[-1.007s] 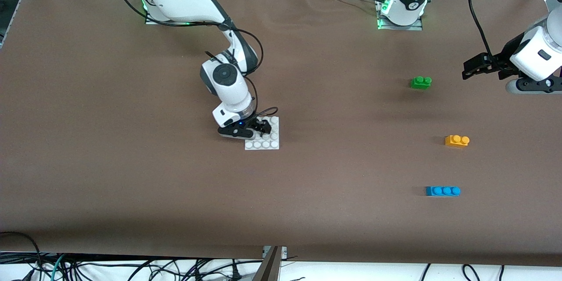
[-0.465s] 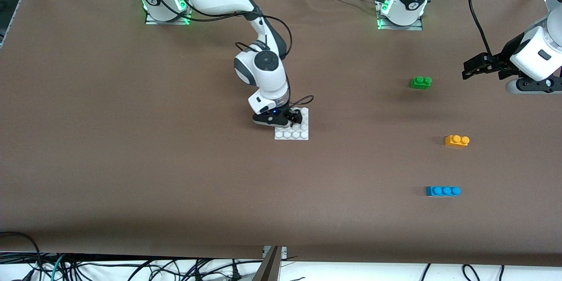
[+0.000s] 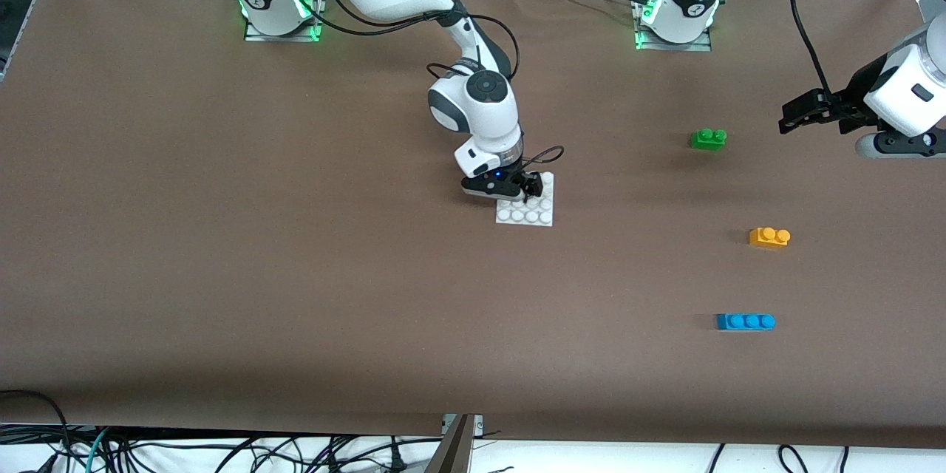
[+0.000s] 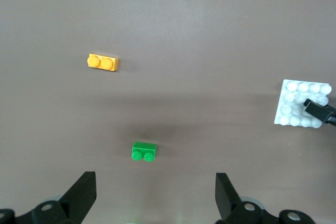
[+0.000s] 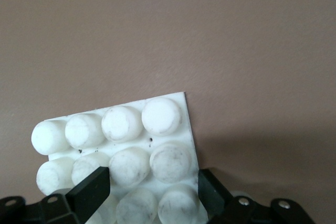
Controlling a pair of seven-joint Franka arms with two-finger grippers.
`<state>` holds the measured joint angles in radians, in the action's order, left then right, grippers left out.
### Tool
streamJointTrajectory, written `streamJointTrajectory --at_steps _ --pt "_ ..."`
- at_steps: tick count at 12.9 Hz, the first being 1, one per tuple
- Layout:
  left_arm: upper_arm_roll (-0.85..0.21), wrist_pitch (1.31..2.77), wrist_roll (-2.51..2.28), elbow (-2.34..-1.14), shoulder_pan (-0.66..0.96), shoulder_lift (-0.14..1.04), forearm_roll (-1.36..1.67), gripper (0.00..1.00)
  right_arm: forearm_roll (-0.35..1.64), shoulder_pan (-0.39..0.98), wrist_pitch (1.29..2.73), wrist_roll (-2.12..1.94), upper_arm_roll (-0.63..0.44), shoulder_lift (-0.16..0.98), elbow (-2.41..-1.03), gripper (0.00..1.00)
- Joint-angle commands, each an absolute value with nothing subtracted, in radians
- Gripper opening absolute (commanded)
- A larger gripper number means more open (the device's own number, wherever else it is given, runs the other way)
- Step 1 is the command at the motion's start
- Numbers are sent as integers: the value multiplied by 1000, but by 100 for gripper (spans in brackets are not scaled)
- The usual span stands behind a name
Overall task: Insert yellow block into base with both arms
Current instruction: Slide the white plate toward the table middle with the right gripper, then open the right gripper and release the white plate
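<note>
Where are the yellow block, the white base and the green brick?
yellow block (image 3: 768,237): front view, its top.
base (image 3: 538,216): front view, studs at its near edge.
green brick (image 4: 144,151): left wrist view, its top.

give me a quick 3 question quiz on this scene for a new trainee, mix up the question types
1. True or false: the right claw is shut on the base.
2. Multiple choice: which brick lies nearest the front camera? A) green brick B) yellow block C) blue brick
3. Fill in: the left claw hangs open in the air near the ____ brick, holding nothing.

Key:
1. True; its fingers clamp one edge of the studded plate.
2. C
3. green
</note>
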<state>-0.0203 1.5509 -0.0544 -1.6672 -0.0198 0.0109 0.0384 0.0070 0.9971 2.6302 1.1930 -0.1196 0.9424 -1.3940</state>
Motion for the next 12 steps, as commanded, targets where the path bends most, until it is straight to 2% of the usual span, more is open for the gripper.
streamJointTrajectory --at_steps 1,9,11,12 --pt "-26 1528 -51 -1640 -31 23 63 100 9 1025 2612 1218 -126 985 -1347 78" --pt "-26 1528 -51 -1640 -31 23 63 100 -25 1012 2612 1193 -123 959 -1345 80" --pt "-26 1526 -51 -1640 -31 23 63 100 -23 1006 2612 1177 -120 943 -1345 81" --pt "-26 1523 -51 -1640 -31 23 63 100 -21 999 2612 1175 -117 931 -1345 85"
